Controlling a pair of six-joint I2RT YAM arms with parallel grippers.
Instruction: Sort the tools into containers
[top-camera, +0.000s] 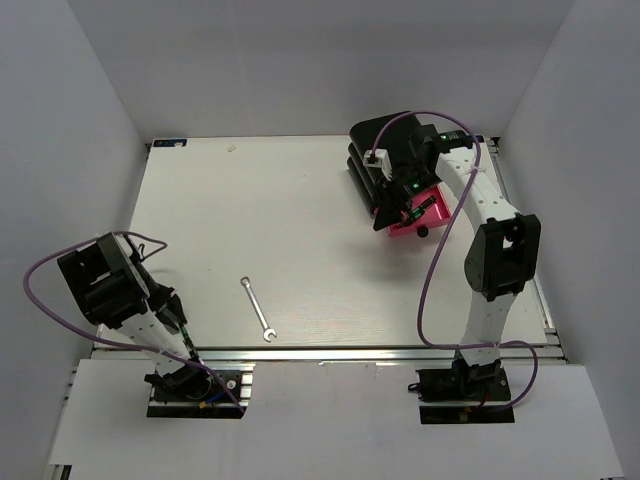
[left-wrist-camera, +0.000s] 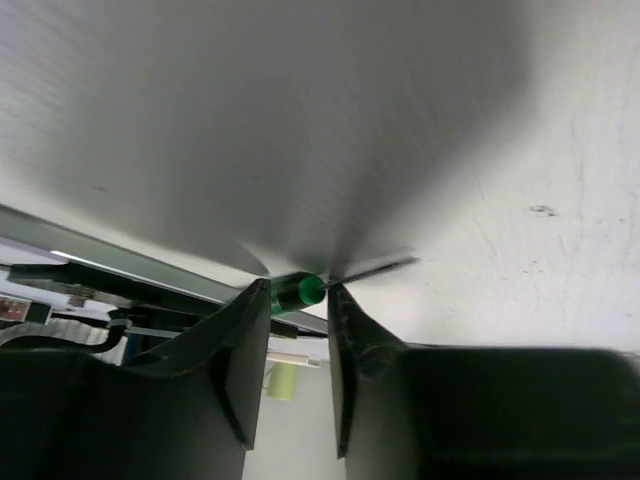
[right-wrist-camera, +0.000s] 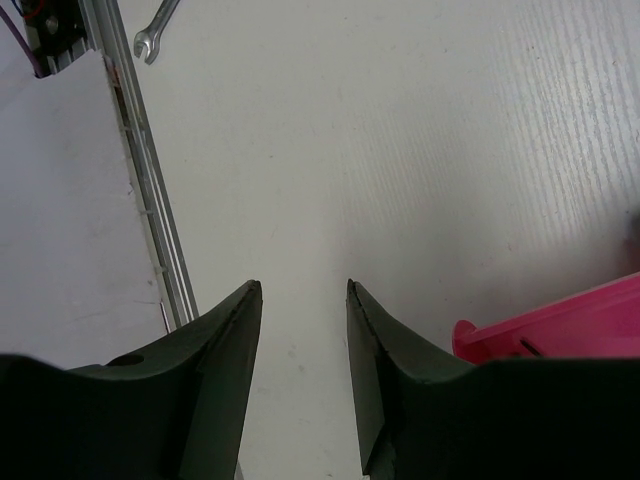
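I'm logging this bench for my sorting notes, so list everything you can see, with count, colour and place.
wrench: one, silver, lying flat on the table near its front edge, between the two arms
screwdrivers: two, one with a green handle and a thin metal shaft, between the left hand's fingertips, the other in the pink drawer
drawer stack: one, black, far right of the table
pink drawer: one, pulled open from the stack, under the right arm
table: one, white
left hand: one, black, near left corner, fingers on either side of one screwdriver; grip unclear
right hand: one, black, open and empty, beside the pink drawer
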